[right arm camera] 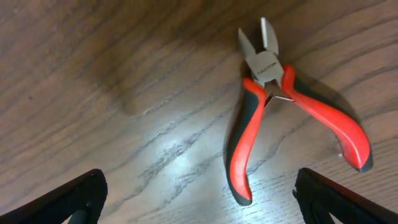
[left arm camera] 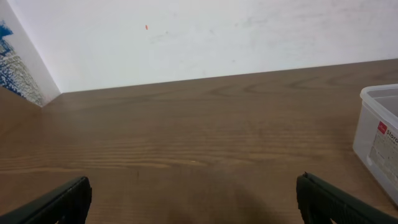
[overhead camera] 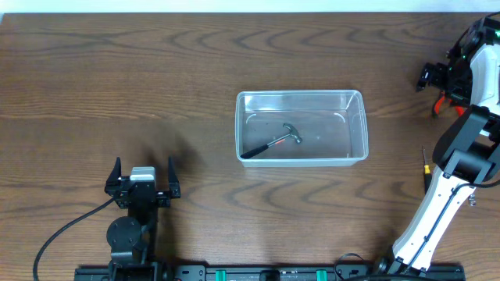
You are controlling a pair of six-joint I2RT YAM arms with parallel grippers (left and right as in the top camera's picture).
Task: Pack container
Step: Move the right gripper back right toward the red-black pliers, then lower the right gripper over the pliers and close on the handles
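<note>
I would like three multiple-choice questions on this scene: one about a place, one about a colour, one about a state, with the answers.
1. Where does the hammer lie? A on the table; B inside the container; C in an end effector.
2. The handles of the pliers are: A red and black; B blue; C yellow.
3. The right end effector is: A shut on the pliers; B shut, empty; C open, empty.
Answers: 1 B, the overhead view shows it on the container's floor; 2 A, plain in the right wrist view; 3 C, its fingers stand wide apart and the pliers lie untouched.
</note>
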